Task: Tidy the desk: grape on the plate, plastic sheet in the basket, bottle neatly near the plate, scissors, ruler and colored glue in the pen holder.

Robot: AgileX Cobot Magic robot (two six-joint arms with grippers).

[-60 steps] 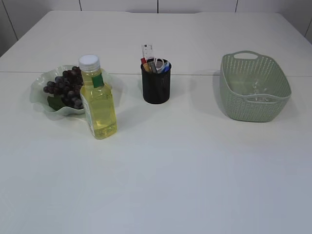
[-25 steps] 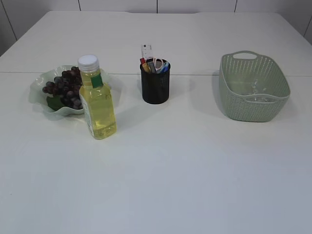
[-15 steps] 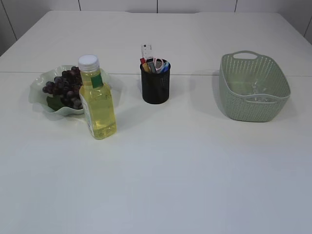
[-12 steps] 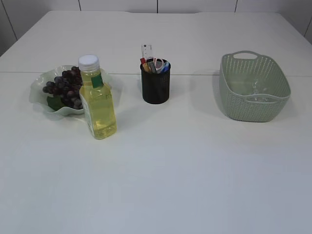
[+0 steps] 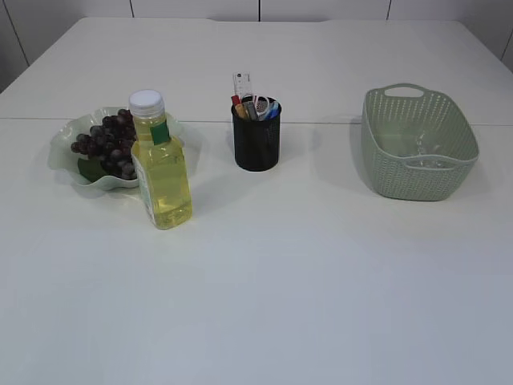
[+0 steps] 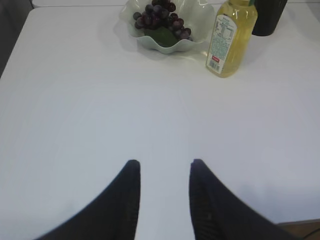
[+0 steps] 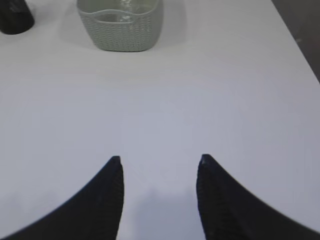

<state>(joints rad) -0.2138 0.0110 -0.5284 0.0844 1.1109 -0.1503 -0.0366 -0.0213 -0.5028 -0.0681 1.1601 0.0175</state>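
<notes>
Table (image 5: 321, 305): white, matte, fills nearly the whole exterior view; faint seam across it at mid-depth.
Far edge: rounded corners, dropping off toward the wall.
Wall (image 5: 321, 8): pale panels behind the table, split by thin dark vertical joints.
Floor: dark strip beyond the table's right edge in the right wrist view (image 7: 305, 30); grey patch at upper left in the left wrist view.
Light: soft, even, from above; short dim shadows.
</notes>
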